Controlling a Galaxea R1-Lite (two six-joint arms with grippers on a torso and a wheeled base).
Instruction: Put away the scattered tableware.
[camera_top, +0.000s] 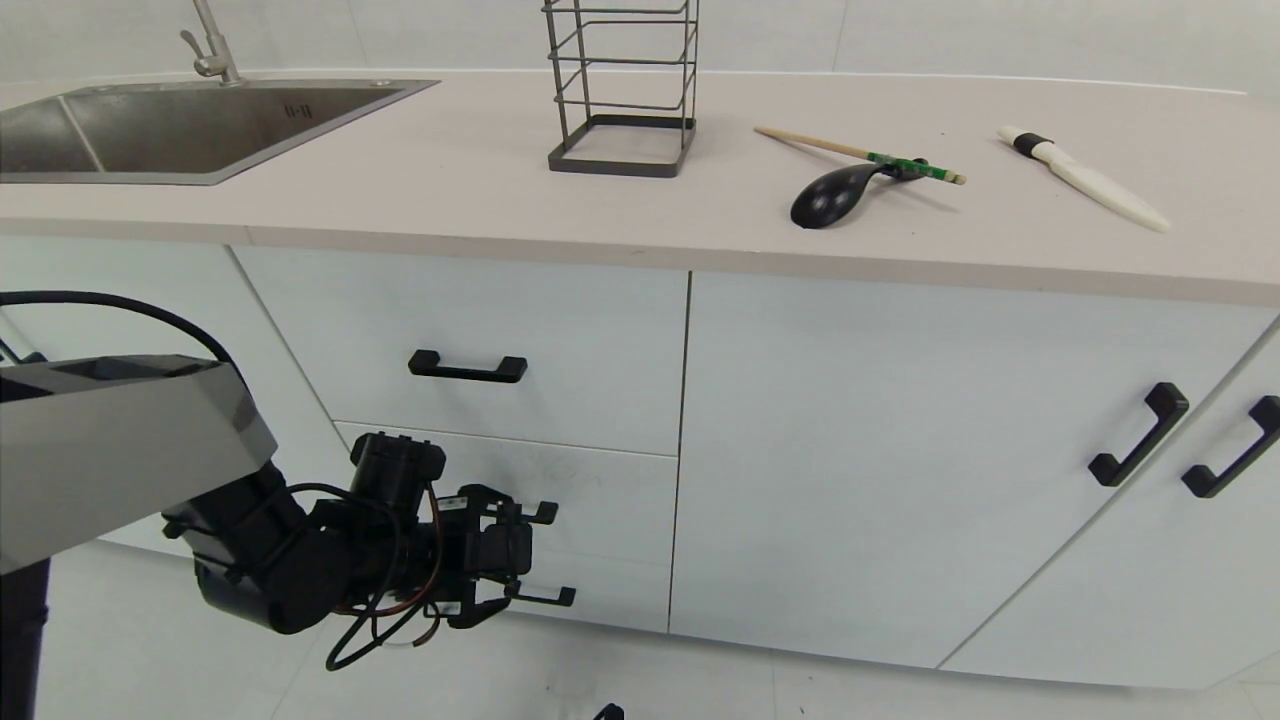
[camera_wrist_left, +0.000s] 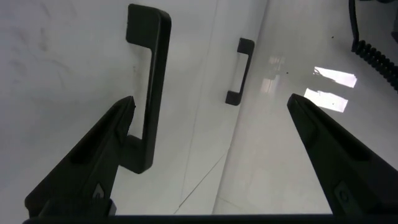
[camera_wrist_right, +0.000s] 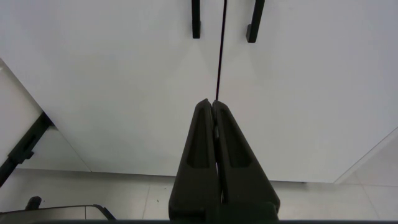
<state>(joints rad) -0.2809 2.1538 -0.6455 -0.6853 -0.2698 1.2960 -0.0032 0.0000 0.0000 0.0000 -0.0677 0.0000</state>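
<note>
On the counter lie a black spoon, a wooden chopstick with a green band resting across the spoon's handle, and a white knife with a black band. An empty wire rack stands left of them. My left gripper hangs low in front of the lower drawer, open and holding nothing. In the left wrist view the left gripper faces the drawer front, with a black handle close by one finger. My right gripper is shut with nothing in it, pointing at a white cabinet front.
A steel sink with a tap occupies the counter's far left. The upper drawer has a black handle. Two cabinet door handles are at the right. The right wrist view shows a pair of door handles beside a door seam.
</note>
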